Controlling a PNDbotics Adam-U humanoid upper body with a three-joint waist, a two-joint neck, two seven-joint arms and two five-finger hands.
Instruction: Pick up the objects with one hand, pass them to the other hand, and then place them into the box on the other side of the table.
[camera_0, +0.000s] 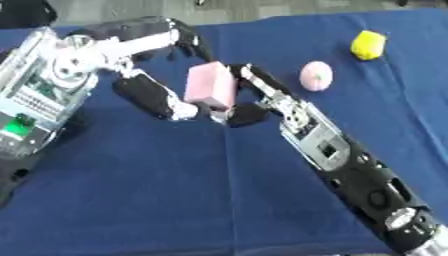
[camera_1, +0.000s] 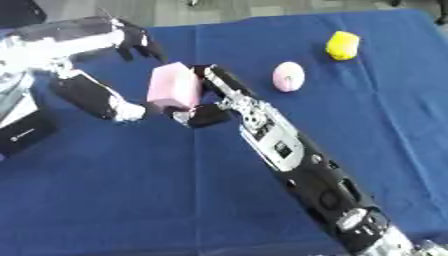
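Observation:
A pink block (camera_0: 210, 86) hangs upright above the blue table, between my two hands. My right hand (camera_0: 282, 102) reaches in from the lower right. Its fingers (camera_0: 258, 80) lie along the block's right side and its thumb curls under the bottom edge, pinching the block. My left hand (camera_0: 144, 47) comes from the left and is spread wide around the block. Its fingers (camera_0: 188, 42) arch just above the top, and its thumb tip (camera_0: 181, 111) is at the lower left corner. No box shows clearly.
A pink egg-shaped thing (camera_0: 316, 75) and a yellow thing (camera_0: 367, 44) lie on the blue cloth (camera_0: 175, 200) at the back right. My left forearm (camera_0: 39, 95) fills the left edge. A dark flat object (camera_1: 22, 132) sits at the left.

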